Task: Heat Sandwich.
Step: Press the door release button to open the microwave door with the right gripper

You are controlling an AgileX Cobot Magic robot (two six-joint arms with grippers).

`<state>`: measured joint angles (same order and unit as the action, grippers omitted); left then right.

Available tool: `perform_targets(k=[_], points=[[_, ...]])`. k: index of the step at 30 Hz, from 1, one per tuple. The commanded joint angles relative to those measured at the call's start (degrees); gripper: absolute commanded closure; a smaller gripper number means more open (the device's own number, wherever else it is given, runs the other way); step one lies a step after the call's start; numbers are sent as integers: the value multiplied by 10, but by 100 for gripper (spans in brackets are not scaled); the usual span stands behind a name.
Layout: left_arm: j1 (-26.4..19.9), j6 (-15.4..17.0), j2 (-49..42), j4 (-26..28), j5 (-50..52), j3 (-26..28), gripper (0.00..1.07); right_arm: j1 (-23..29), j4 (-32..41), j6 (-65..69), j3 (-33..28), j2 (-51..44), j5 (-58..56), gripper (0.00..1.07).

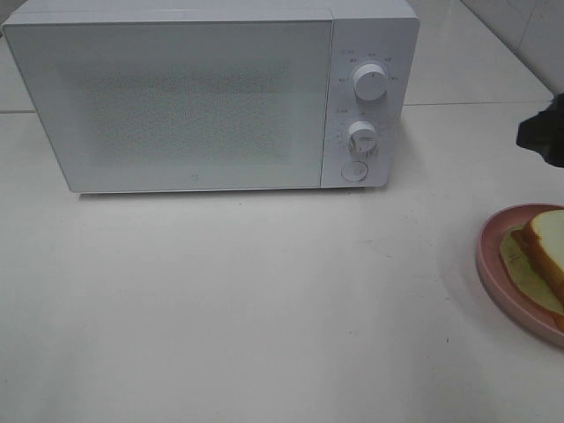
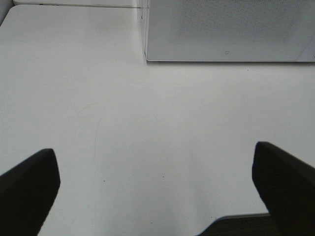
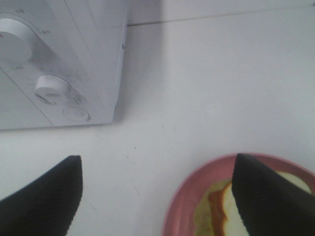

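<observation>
White countertop [image 1: 264, 308]: the sandwich [image 1: 548, 248] sits on its pink plate [image 1: 490, 260] at four o'clock, microwave [image 1: 194, 97] shut at eleven. Both the right gripper [image 3: 157, 194], near the plate, and left gripper [image 2: 155, 169] gape empty; a clumsy rim pinch could tip the plate, spilling loose filling [image 1: 522, 264].

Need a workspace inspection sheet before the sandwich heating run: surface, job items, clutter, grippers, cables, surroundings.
Surface: white table, faint scuff marks, otherwise clean-looking.
Job's things: sandwich on the pink plate at the right edge of the high view, partly cut off; white microwave at the back, door shut.
Clutter: nothing seen.
Grippers: left gripper open over the table in front of the microwave, holding nothing; right gripper open near the plate, holding nothing.
Cables: nothing seen.
Surroundings: what looks like a pale tiled wall at the back right.
</observation>
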<state>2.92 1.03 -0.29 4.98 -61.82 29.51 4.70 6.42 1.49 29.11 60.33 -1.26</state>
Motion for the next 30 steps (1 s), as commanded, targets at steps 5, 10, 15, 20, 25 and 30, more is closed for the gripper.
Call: perform_targets(k=[5,10,15,20,25,30], points=[[-1,-1,-13,2,3,0,7,81,15,-54,-42,50,201,31],[-1,-1,-13,2,3,0,7,132,74,-125,-42,105,274,31],[-1,-1,-13,2,3,0,7,175,158,-171,-42,150,351,31],[-1,-1,-13,2,3,0,7,234,257,-224,-42,202,450,31],[-1,-1,-13,2,3,0,7,289,312,-244,-42,249,529,31],[-1,-1,-13,2,3,0,7,329,339,-244,-42,295,581,31]])
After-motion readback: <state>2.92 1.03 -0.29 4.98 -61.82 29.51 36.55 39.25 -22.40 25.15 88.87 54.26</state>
